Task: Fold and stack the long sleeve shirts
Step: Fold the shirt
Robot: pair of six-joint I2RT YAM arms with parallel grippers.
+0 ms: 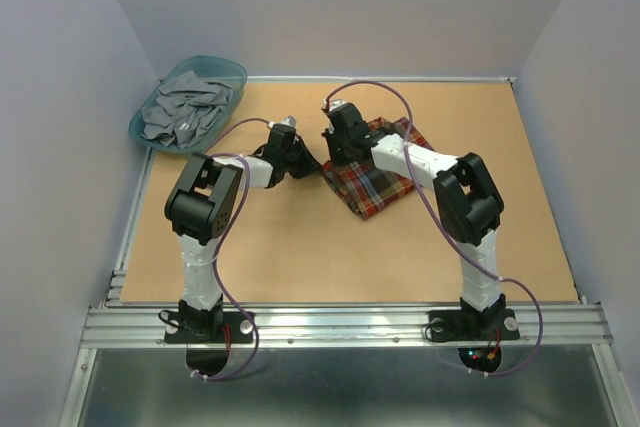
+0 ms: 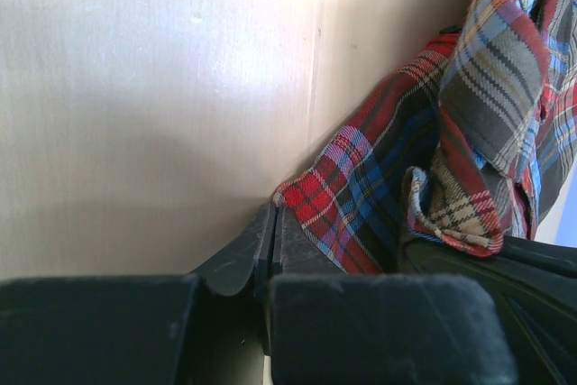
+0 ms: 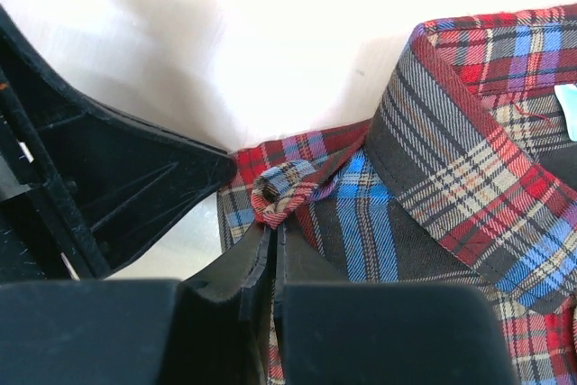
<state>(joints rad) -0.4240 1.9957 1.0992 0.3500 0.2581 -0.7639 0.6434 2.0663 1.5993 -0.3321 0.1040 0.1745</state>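
left end effector (image 2: 273, 219) and right end effector (image 3: 274, 233) each pinch shut on the plaid shirt (image 1: 380, 185); from above, only the right pinch is hidden.

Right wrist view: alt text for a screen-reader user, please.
The right gripper is shut on a bunched edge of the plaid flannel shirt, whose collar lies just to its right. Pale table fills the top; black arm housing at left.
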